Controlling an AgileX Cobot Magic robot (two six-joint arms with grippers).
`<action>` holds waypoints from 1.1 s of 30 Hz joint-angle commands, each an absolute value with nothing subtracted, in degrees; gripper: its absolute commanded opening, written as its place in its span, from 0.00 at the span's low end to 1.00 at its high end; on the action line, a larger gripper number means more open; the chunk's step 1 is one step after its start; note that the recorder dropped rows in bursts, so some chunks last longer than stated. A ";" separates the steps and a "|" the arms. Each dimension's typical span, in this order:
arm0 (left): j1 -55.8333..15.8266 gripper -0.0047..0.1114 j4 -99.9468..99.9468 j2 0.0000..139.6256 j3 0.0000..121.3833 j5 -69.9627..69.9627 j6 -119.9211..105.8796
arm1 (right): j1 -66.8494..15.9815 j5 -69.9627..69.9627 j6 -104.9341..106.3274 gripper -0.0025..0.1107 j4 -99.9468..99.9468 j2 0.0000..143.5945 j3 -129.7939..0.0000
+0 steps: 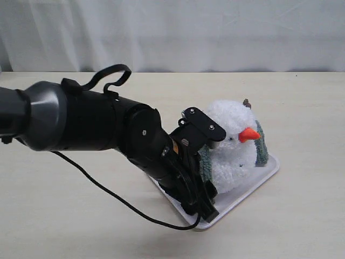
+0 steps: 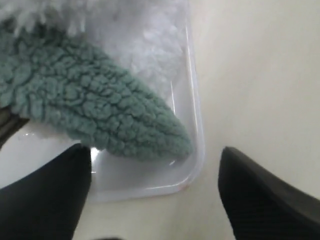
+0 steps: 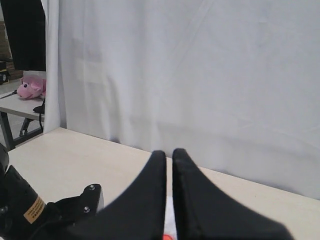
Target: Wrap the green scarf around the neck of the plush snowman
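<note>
The plush snowman (image 1: 233, 148) lies on a white tray (image 1: 262, 181), its orange nose pointing right. The green scarf (image 1: 205, 162) runs round the snowman's neck (image 1: 253, 156) and shows on both sides of the white fluff. My left gripper (image 1: 201, 209) hangs over the tray's near corner, just below the scarf's left end. In the left wrist view the rounded scarf end (image 2: 100, 110) rests in the tray (image 2: 198, 150), and the left gripper (image 2: 155, 200) stands open and empty in front of it. My right gripper (image 3: 169, 156) is shut, with nothing held, above the table.
The left arm's dark bulk and a trailing black cable (image 1: 108, 189) cover the table left of the tray. A white curtain (image 1: 172, 32) closes the back. A pink plush (image 3: 31, 86) sits on a side table beyond the curtain's edge.
</note>
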State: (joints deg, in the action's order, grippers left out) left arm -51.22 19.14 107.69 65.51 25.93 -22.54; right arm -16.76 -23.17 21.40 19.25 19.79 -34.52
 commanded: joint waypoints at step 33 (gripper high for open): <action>-57.22 0.04 36.56 110.93 65.50 6.87 -22.76 | -16.85 -23.66 21.18 0.06 18.60 19.55 -34.30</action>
State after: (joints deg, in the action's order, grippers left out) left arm -56.18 35.46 111.41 65.51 7.68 -22.37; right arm -16.76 -23.38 21.40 18.79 19.79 -34.52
